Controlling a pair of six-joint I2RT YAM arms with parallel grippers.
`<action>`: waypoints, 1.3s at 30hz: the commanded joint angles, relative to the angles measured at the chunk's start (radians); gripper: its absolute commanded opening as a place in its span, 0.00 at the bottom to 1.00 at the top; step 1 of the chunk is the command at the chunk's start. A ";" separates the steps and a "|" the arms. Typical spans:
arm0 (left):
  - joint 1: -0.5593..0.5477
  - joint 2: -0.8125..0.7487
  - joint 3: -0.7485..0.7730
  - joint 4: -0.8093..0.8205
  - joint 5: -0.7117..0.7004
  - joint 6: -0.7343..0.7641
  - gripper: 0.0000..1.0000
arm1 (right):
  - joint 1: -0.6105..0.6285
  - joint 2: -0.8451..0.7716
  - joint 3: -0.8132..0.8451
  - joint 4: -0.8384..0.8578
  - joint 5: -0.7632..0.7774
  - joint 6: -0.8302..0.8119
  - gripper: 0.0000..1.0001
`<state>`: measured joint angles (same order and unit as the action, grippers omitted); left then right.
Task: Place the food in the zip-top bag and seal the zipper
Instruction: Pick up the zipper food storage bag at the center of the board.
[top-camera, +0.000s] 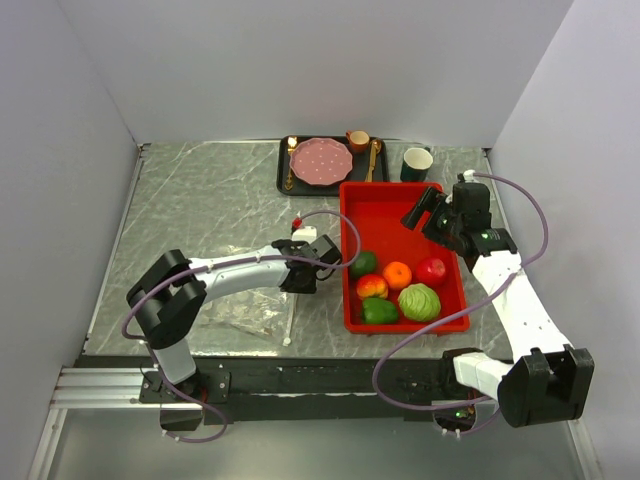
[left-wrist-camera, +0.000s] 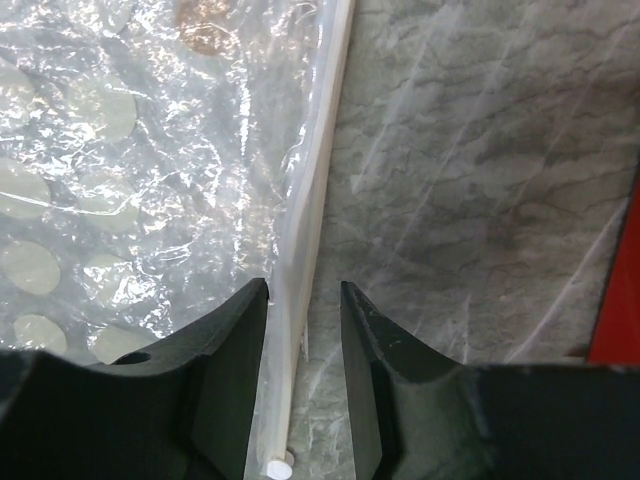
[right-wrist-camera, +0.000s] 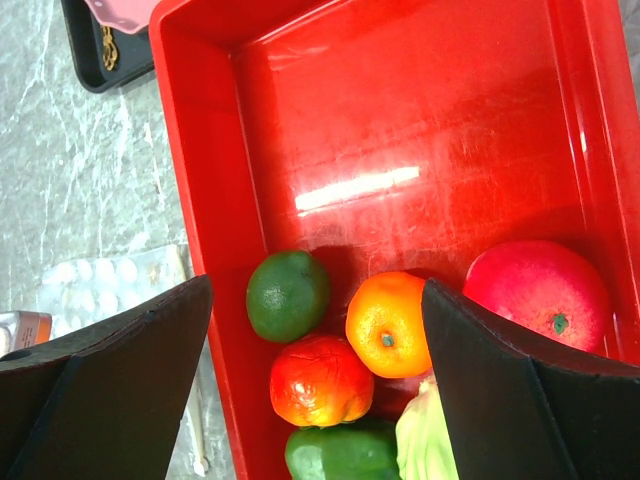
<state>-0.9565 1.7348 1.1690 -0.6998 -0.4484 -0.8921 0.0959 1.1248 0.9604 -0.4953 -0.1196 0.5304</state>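
The clear zip-top bag (top-camera: 243, 314) lies flat on the marble table by the left arm. Its white zipper (top-camera: 290, 318) runs along its right edge. My left gripper (top-camera: 300, 278) is open and hangs low over the zipper's middle. In the left wrist view the zipper (left-wrist-camera: 322, 180) passes between the fingers (left-wrist-camera: 232, 340), close to the left one. The food lies in the red tray (top-camera: 385, 205): avocado (top-camera: 363, 263), orange (top-camera: 397, 274), apple (top-camera: 431, 270), red-yellow fruit (top-camera: 372, 287), green pepper (top-camera: 379, 311) and cabbage (top-camera: 419, 301). My right gripper (top-camera: 425, 207) is wide open and empty above the tray.
A black tray (top-camera: 284, 178) at the back holds a pink plate (top-camera: 320, 160), gold cutlery and an orange cup (top-camera: 358, 140). A dark cup (top-camera: 416, 162) stands next to it. White walls close in both sides and the back.
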 joint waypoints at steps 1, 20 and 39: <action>-0.002 -0.024 -0.035 0.020 -0.036 -0.036 0.41 | 0.007 -0.028 -0.005 0.006 0.020 -0.012 0.93; -0.004 0.023 -0.023 0.020 -0.070 -0.068 0.28 | 0.004 -0.039 -0.003 -0.011 0.031 -0.021 0.94; -0.001 0.057 -0.022 -0.001 -0.096 -0.079 0.18 | -0.025 -0.049 -0.012 -0.022 0.008 -0.030 0.95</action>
<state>-0.9565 1.7836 1.1271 -0.6895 -0.5137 -0.9508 0.0814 1.1072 0.9558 -0.5179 -0.1135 0.5148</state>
